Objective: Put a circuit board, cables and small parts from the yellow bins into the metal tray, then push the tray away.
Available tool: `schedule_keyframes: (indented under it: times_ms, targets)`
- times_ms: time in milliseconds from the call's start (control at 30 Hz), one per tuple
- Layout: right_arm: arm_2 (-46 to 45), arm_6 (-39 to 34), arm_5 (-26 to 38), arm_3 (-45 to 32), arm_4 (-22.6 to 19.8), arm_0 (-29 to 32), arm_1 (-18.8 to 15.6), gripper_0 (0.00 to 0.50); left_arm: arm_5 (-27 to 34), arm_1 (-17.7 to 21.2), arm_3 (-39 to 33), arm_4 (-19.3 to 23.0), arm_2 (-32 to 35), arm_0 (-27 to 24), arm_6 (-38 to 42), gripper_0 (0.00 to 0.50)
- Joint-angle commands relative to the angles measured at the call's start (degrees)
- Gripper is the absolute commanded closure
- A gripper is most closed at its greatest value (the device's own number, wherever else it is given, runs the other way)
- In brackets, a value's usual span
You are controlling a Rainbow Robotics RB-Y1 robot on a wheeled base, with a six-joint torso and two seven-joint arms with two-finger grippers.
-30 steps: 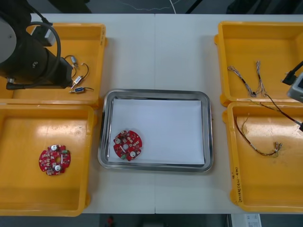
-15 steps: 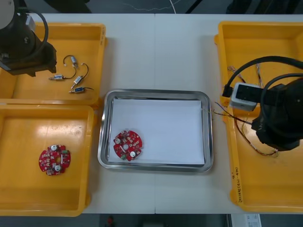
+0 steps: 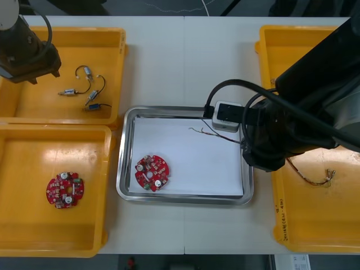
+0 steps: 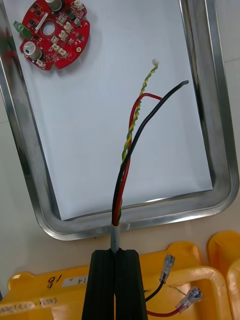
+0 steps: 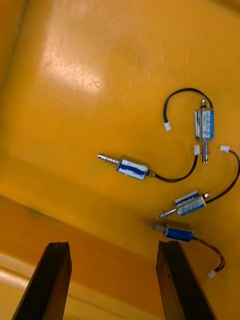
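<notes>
At the metal tray's (image 4: 200, 210) rim, the right gripper (image 4: 118, 252) clamps a cable bundle (image 4: 131, 135), seemingly to lay it inside; the left gripper (image 5: 112, 247), fingers (image 5: 52, 280) apart, hovers over small metal parts (image 5: 132, 168).

Black arms (image 3: 315, 101) carry looped black cables (image 3: 242, 82); the right claw (image 4: 119, 255) is black.

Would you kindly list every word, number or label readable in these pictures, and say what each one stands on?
"18", handwritten and not quite certain: on the yellow bin's rim beside the right claw, shut on the cables over the metal tray.
Handwriting on the near right bin's rim, front view: too small to read.
Print on the circuit board: too small to read.
</notes>
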Motion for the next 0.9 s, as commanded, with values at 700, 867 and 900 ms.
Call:
schedule_keyframes:
  times_ms: [700, 867, 900]
  targets:
    - [21.7, 3.1, -10.2, 10.3, 14.1, -4.0, 7.6, 0.500, -14.2, -6.0, 13.6, -0.1, 1.9, -2.8, 25.6, 0.000]
    - [24.4, 3.4, -12.1, 12.5, 15.1, -4.0, 7.6, 0.500, -16.5, -6.1, 16.3, 0.0, 1.8, -2.8, 26.1, 0.000]
    - [24.4, 3.4, -12.1, 12.5, 15.1, -4.0, 7.6, 0.500, -16.5, -6.1, 16.3, 0.0, 1.8, -2.8, 26.1, 0.000]
